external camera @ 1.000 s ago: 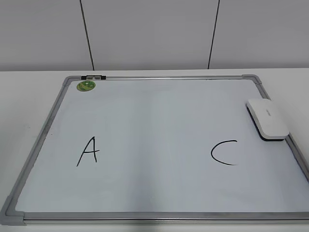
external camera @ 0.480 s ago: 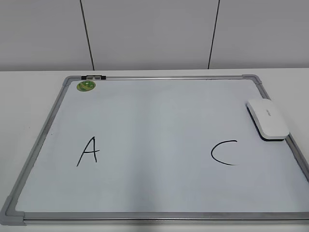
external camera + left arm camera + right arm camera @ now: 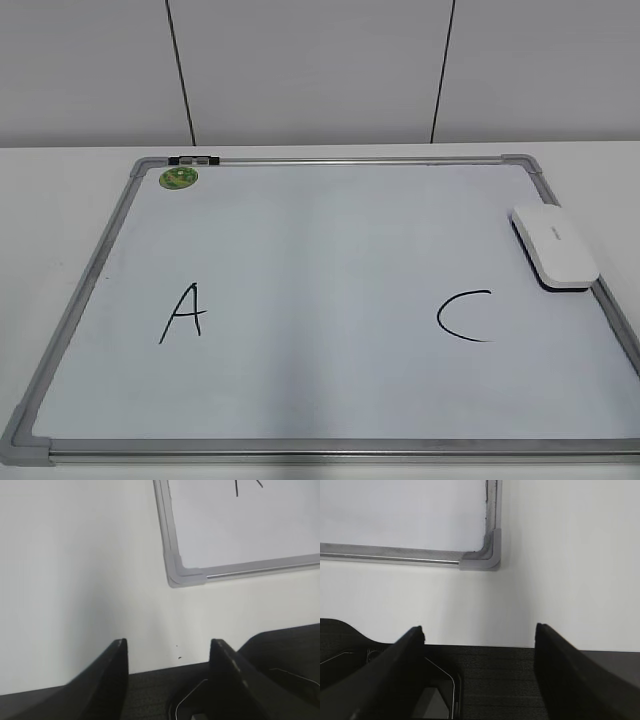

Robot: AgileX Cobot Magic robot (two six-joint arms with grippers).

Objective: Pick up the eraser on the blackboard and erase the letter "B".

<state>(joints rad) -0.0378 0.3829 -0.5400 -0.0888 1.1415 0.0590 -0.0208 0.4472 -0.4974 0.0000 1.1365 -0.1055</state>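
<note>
The blackboard (image 3: pixel 330 250) is a white dry-erase board with a grey frame, lying flat on the white table. A black "A" (image 3: pixel 184 312) is at its left and a black "C" (image 3: pixel 465 316) at its right. No letter "B" shows between them. The white eraser (image 3: pixel 555 247) lies on the board's right edge. Neither gripper shows in the exterior view. My left gripper (image 3: pixel 169 652) is open and empty, off the board's near left corner (image 3: pixel 185 572). My right gripper (image 3: pixel 480 632) is open and empty, off the near right corner (image 3: pixel 485 557).
A small round green magnet (image 3: pixel 178 178) sits at the board's far left corner beside a dark clip (image 3: pixel 194 160) on the frame. White table surface (image 3: pixel 60 200) surrounds the board. A grey panelled wall (image 3: pixel 320 70) stands behind.
</note>
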